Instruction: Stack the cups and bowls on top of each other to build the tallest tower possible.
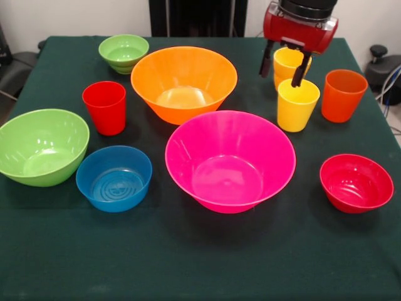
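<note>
Straddling far yellow cup [286, 63], end effector [284, 68], spread fingers

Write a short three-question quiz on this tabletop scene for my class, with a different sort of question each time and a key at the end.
1. True or false: the pink bowl already sits inside the orange bowl.
2. How many cups stand on the table?
3. Which cup is the gripper above? A) red cup B) far yellow cup C) orange cup

Key
1. False: they stand apart, each on the cloth.
2. Four: one red, one orange, the far yellow one and the near yellow cup.
3. B; its fingers are spread over that cup.
</note>
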Robot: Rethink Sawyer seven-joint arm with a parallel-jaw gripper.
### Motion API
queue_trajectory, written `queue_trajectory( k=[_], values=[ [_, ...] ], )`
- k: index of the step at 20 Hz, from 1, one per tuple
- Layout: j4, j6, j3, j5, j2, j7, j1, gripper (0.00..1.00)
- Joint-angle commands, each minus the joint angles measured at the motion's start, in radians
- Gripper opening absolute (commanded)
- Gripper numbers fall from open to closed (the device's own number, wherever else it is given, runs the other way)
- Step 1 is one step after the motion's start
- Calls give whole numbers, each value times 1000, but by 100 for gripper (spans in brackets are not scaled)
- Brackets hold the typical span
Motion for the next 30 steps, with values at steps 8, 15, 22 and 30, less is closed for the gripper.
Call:
queue_trajectory(
  k=[8, 15, 22, 30],
  values=[
    [-24, 56, 4, 86, 63, 209, 55, 100],
    [-11, 59, 13, 106, 53, 176, 43, 100],
    [-10, 69, -35, 148, 60, 250, 76, 100],
    [0, 39, -73, 215, 90, 312, 109, 100]
  ],
)
